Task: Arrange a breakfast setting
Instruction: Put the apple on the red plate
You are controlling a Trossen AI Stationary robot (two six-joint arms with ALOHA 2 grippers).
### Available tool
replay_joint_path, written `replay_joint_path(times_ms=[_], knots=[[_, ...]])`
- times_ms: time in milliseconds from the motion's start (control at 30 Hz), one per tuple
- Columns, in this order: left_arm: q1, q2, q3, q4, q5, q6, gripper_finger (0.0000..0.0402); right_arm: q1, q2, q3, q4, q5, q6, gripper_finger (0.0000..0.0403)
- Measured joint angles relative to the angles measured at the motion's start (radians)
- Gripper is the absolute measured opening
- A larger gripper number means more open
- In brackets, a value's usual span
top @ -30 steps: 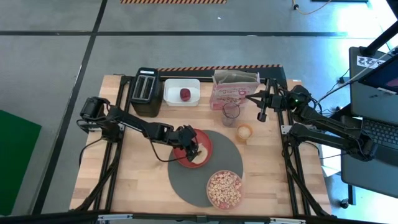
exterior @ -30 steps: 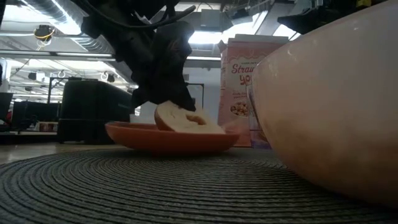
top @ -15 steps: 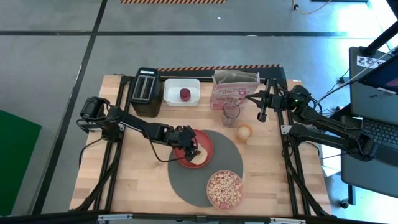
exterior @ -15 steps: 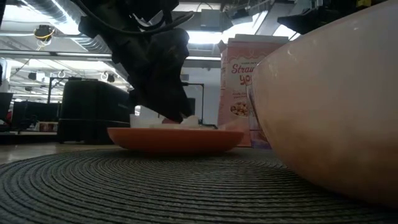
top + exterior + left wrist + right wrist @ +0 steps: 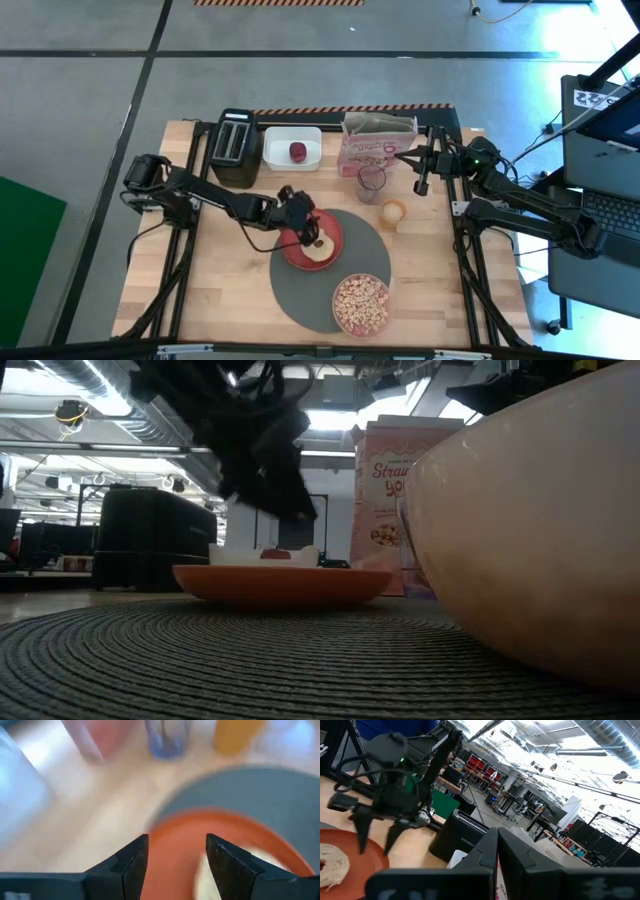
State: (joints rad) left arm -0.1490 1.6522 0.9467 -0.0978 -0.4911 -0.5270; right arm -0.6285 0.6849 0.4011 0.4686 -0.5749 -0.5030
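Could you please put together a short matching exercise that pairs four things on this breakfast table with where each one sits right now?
Things:
1. round toast
2. dark-red fruit piece
3. pink see-through bowl
4. pink cereal box

Places:
A. in the white tub beside the black toaster
B. on the red plate, just below the open left gripper
C. at the table's far edge, behind the clear glass
D. on the near edge of the round dark-grey mat, full of cereal

Pairs: 1-B, 2-A, 3-D, 4-C
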Motion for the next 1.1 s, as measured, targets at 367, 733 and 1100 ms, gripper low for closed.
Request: replay_joint_path(times_ms=[367,733,1100], knots=[[0.057,-0.032,0.175,0.017,-0.372,0.483,0.0192,0.0,0.0,0.0,-0.023,0.008,0.0,0.0014],[0.142,-0.033,0.207,0.079,-0.38,0.655,0.0193,0.0,0.0,0.0,-0.071,0.007,0.0,0.0014],[0.358,-0.032,0.207,-0.053,-0.308,0.557,0.0214,0.0,0.0,0.0,-0.034,0.007,-0.003,0.0014]])
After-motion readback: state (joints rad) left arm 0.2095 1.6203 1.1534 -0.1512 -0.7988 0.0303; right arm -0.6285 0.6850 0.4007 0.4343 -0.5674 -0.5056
